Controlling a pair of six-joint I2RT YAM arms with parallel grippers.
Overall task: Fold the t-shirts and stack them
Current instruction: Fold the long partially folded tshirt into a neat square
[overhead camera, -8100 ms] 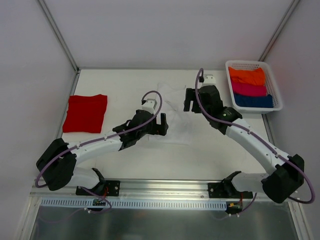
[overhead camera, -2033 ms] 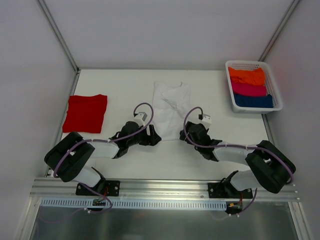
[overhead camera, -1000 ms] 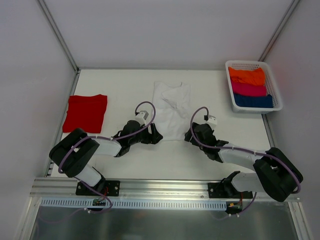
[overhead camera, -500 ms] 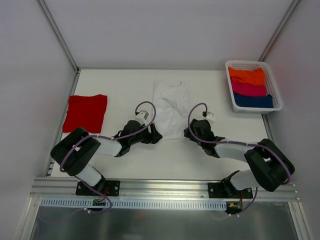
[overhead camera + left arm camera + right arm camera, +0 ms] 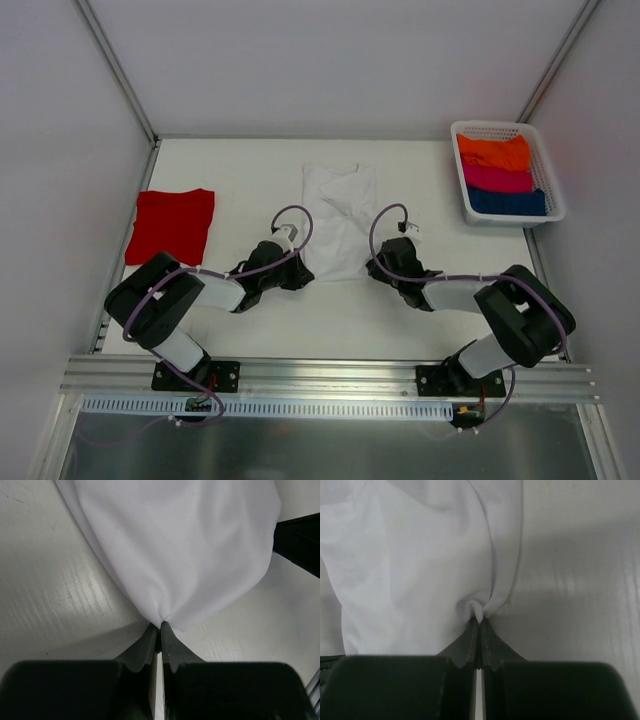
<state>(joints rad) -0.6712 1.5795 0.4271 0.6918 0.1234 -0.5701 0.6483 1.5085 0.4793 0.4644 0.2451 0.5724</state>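
A white t-shirt (image 5: 338,215) lies folded into a long strip at the table's middle. Its near edge is pinched at both corners. My left gripper (image 5: 301,272) is shut on the near left corner, where the white cloth (image 5: 175,555) bunches at the fingertips (image 5: 153,633). My right gripper (image 5: 372,268) is shut on the near right corner, with a fold of the white t-shirt (image 5: 420,570) squeezed between its tips. A red t-shirt (image 5: 171,226) lies folded flat at the left edge of the table.
A white basket (image 5: 505,130) at the back right holds folded orange, pink and blue shirts. Both arms lie low over the near half of the table (image 5: 240,180). Grey walls and metal frame posts stand round the table.
Both grippers have gone from open to shut on the white t-shirt's near corners. The right gripper came down to the hem; the shirt's near edge has narrowed.
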